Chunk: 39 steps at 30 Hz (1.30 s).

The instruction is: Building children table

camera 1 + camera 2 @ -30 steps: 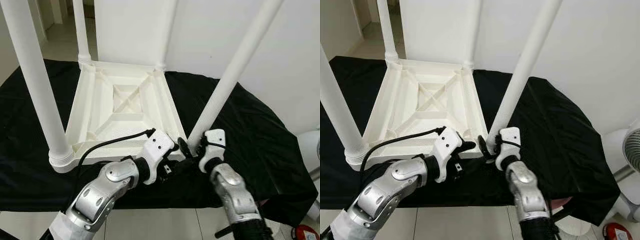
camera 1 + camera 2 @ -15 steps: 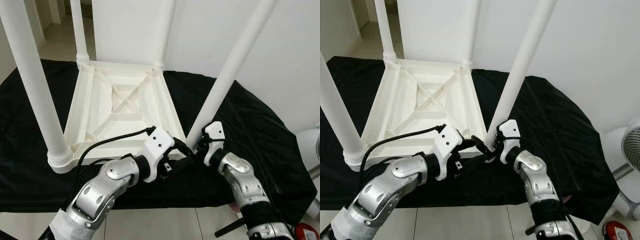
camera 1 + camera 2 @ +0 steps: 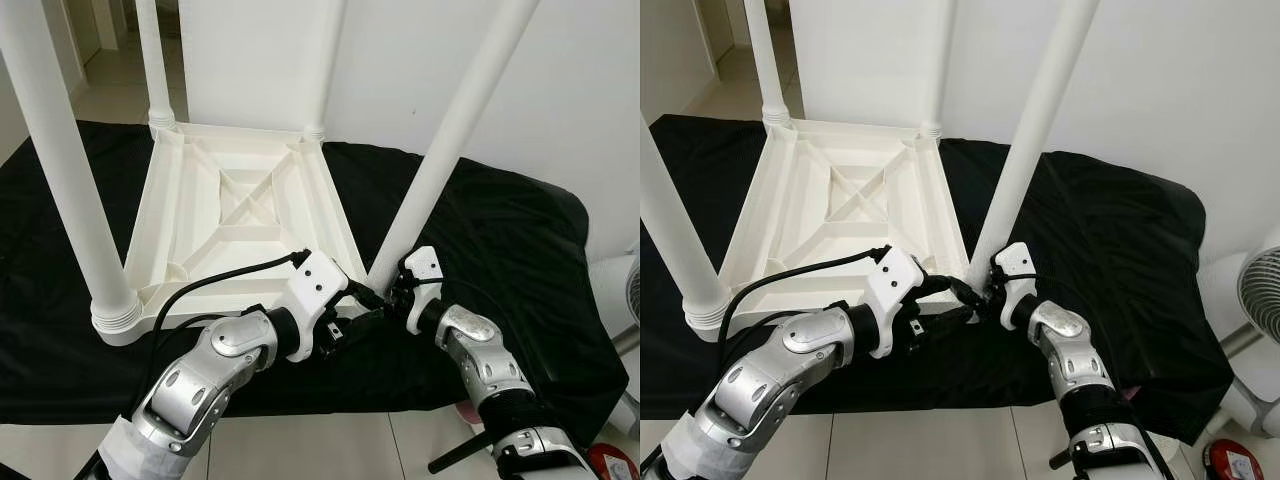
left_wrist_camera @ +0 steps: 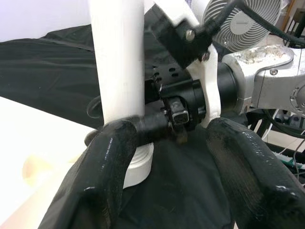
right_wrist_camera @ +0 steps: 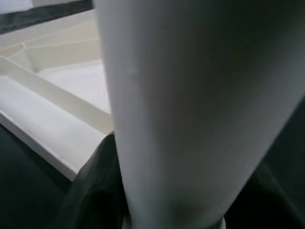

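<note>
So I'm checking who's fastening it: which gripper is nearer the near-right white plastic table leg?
Right. The right gripper closes around the near-right white plastic table leg at its base; the left gripper sits open beside it.

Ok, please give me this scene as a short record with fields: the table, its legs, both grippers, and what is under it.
table: white tabletop lies upside down, ribbed underside up
legs: four white legs stand up from the corners; near right leg leans to the right
surface: black cloth under the tabletop
right gripper: fingers on either side of the base of the near right leg
left gripper: open, at the same leg base, facing the right gripper
other: fan at the right edge
</note>
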Tool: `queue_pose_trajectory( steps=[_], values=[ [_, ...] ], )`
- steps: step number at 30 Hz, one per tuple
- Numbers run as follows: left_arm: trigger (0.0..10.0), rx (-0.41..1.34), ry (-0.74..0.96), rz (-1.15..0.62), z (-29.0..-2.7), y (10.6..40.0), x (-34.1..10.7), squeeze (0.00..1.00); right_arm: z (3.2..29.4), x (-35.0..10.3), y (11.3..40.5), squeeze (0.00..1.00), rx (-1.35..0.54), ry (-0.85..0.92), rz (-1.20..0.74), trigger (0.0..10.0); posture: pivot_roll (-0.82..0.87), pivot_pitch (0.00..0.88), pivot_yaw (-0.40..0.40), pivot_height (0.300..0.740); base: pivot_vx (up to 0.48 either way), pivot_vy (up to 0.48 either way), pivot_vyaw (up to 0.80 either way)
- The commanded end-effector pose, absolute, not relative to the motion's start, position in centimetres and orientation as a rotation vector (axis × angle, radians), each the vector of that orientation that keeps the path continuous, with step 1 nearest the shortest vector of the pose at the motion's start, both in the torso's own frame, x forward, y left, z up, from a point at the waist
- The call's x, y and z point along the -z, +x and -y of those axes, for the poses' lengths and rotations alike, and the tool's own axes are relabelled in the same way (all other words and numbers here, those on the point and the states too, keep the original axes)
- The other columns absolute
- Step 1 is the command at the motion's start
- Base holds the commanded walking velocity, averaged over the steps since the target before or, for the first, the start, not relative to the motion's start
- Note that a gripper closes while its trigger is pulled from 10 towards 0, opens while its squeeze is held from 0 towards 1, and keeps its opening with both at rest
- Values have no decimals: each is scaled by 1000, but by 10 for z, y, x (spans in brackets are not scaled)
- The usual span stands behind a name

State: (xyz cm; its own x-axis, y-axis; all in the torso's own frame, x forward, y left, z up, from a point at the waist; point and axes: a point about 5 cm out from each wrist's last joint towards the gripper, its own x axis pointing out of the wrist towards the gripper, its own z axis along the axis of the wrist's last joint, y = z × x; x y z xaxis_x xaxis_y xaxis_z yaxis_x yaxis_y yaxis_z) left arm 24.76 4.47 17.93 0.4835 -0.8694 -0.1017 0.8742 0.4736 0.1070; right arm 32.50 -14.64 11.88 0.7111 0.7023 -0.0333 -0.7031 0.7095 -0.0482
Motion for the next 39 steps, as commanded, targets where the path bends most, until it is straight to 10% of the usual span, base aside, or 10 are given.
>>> queue_pose_trajectory(
  steps=[1, 8, 9, 32, 39],
  values=[
    [10000, 1094, 151, -44, -42, 245, -179, 0, 147, -113, 323, 0, -803, -70, -38, 0, 27, 0, -124, 740, 0, 0, 0],
    [10000, 1100, 148, -46, -41, 245, -179, 0, 147, -107, 319, 0, -805, -24, -39, 0, 20, 0, -120, 740, 0, 0, 0],
    [10000, 1101, 147, -47, -41, 245, -178, 0, 147, -106, 318, 0, -783, -8, -40, 10000, 18, 0, -120, 740, 0, 0, 0],
    [10000, 1098, 141, -29, -36, 249, -178, 0, 142, -100, 298, 0, 59, 91, -120, 10000, 10, 0, -152, 740, 0, 0, 0],
    [10000, 1101, 145, -28, -37, 248, -178, 0, 129, -108, 294, 0, 45, 107, -86, 10000, 19, 0, -152, 740, 0, 0, 0]
  ],
)
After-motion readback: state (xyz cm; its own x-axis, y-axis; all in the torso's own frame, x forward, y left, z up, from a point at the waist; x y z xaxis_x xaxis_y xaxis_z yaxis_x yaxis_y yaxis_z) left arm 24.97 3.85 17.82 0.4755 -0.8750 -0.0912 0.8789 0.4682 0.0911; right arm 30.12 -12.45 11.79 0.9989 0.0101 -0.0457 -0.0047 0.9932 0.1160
